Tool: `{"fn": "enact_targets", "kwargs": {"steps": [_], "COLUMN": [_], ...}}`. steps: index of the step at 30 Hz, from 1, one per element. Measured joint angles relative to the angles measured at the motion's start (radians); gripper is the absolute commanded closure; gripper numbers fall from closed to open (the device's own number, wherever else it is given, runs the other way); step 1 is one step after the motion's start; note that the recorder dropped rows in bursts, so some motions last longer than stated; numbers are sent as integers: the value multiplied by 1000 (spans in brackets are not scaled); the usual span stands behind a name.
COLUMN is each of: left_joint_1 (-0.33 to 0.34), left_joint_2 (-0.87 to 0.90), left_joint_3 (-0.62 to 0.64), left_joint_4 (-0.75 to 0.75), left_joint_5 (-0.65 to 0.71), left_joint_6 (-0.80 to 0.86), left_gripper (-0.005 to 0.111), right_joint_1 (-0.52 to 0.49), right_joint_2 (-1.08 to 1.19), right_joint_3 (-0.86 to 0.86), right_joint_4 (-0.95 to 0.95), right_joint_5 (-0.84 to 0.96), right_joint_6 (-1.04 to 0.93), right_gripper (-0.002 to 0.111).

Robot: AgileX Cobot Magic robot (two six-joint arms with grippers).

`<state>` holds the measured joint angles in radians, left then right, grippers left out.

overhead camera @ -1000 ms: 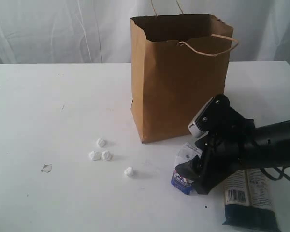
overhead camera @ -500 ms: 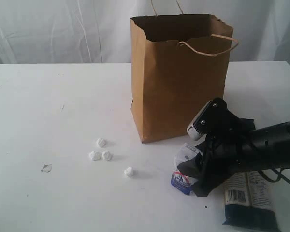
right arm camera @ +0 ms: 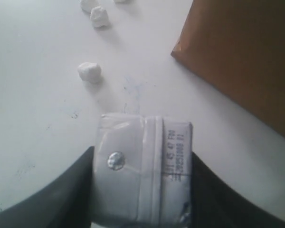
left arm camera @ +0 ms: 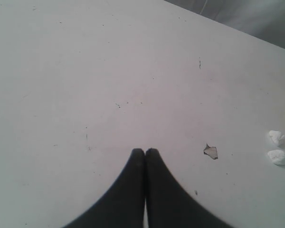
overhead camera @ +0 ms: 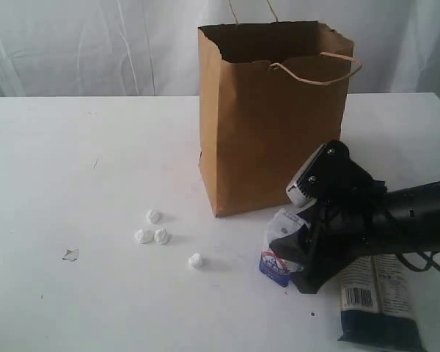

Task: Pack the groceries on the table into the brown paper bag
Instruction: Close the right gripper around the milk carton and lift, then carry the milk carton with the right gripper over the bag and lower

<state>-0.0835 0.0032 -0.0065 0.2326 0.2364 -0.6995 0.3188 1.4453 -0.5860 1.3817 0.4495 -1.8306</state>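
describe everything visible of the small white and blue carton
The small white and blue carton is a boxy paper-like pack: white top with a folded seam, a round silver foil seal and a printed code, blue print low on its side. It stands tilted near the foot of the tall brown paper bag, clamped on two sides by the right gripper.

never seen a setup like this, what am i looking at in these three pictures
This is a robot with two arms. The wide picture looks at the white table from outside; the other two come from a camera on each wrist. On the table are a brown paper bag, a dark noodle packet, four small white lumps and a scrap. The right fingers are closed on a small white and blue carton. The left fingers are shut and hold nothing.
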Motion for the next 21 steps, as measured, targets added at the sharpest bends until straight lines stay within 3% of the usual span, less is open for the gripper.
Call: {"fn": "enact_targets", "kwargs": {"steps": [13,21], "left_joint_1": [0,0], "left_joint_2": [0,0], "left_joint_3": [0,0], "left_joint_4": [0,0], "left_joint_5": [0,0], "left_joint_6": [0,0], "left_gripper": [107,107], "right_joint_1": [0,0], "right_joint_2": [-125,-316], "right_joint_3": [0,-12], "right_joint_4": [0,0], "right_joint_5": [20,53], "right_joint_6": [0,0], "right_gripper": [77,77]}}
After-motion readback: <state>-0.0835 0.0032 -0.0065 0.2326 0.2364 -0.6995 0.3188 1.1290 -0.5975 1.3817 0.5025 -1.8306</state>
